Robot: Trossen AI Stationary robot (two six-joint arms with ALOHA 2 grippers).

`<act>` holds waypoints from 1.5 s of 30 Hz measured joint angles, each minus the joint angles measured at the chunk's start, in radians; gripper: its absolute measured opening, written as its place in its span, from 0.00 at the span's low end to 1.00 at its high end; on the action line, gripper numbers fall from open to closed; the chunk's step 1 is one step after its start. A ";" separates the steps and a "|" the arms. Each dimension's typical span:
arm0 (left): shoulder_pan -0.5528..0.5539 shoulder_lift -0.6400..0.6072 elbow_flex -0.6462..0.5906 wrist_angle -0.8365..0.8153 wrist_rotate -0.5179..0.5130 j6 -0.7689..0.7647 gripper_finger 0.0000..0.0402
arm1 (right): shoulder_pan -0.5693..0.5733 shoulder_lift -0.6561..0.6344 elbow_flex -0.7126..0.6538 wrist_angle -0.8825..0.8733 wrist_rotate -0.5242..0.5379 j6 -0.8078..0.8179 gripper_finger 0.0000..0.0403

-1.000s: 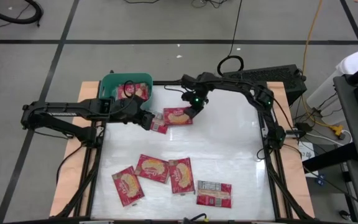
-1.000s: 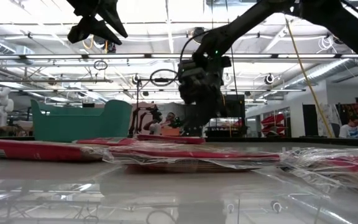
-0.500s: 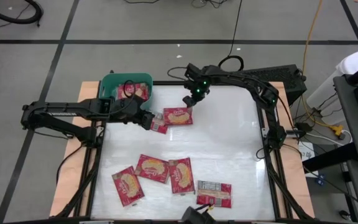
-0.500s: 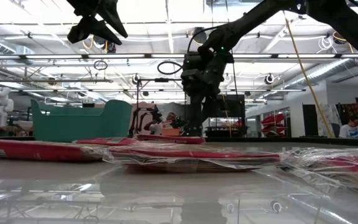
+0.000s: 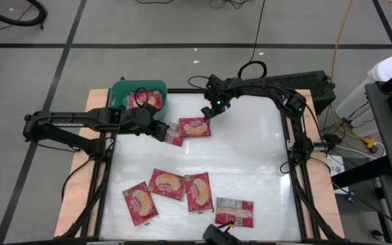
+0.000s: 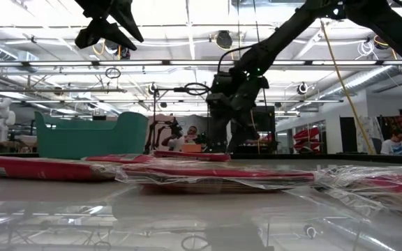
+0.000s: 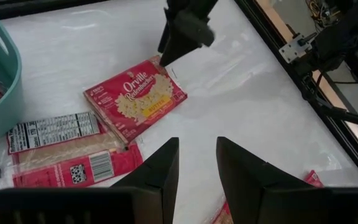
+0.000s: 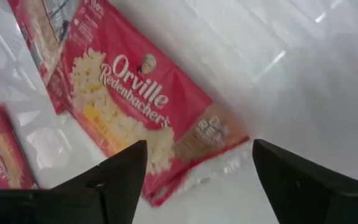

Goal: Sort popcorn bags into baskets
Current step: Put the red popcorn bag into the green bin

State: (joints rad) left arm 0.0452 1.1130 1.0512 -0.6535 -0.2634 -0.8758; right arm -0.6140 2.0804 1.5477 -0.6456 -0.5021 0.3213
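Lying flat on the white table (image 5: 250, 156), just beside the teal basket (image 5: 137, 90), a red popcorn bag (image 5: 194, 127) with its picture side up; long axis running across the table from left to right, a little tilted, one short end toward the basket. Touching it on the basket side, a second bag (image 5: 174, 133) with the grey-white label panel up, roughly the same direction. Above the far edge of the first bag, the right gripper (image 5: 210, 111), fingers spread wide and holding nothing, apart from the packet. Over the second bag, next to the basket, the left gripper (image 5: 160, 131), fingers only part way apart and empty in the wrist view. Inside the basket, more red packets (image 5: 150, 101). Near the front edge of the table, well apart from these, four more bags (image 5: 172, 187), three close together with picture sides up, one (image 5: 234, 211) showing a label strip, each at its own angle. Table surface glossy, reflecting light. Behind the table, a large hall with ceiling lights, and a person (image 6: 394, 143) seated far at the right side.
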 joint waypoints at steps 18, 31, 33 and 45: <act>0.000 0.000 0.000 0.003 0.000 0.003 0.28 | 0.046 -0.021 -0.109 0.156 -0.024 0.093 0.70; 0.000 0.000 0.000 0.000 0.000 0.011 0.28 | 0.035 -0.038 -0.103 0.229 -0.018 0.057 0.70; 0.000 0.000 0.000 0.000 0.000 0.012 0.28 | 0.040 -0.020 -0.105 0.222 -0.018 0.051 0.70; 0.000 0.000 0.000 0.005 0.000 0.029 0.28 | 0.105 -0.005 -0.135 0.230 -0.011 0.014 0.68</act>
State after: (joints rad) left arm 0.0452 1.1130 1.0512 -0.6487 -0.2630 -0.8463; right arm -0.5086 2.0754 1.4129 -0.4156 -0.5131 0.3351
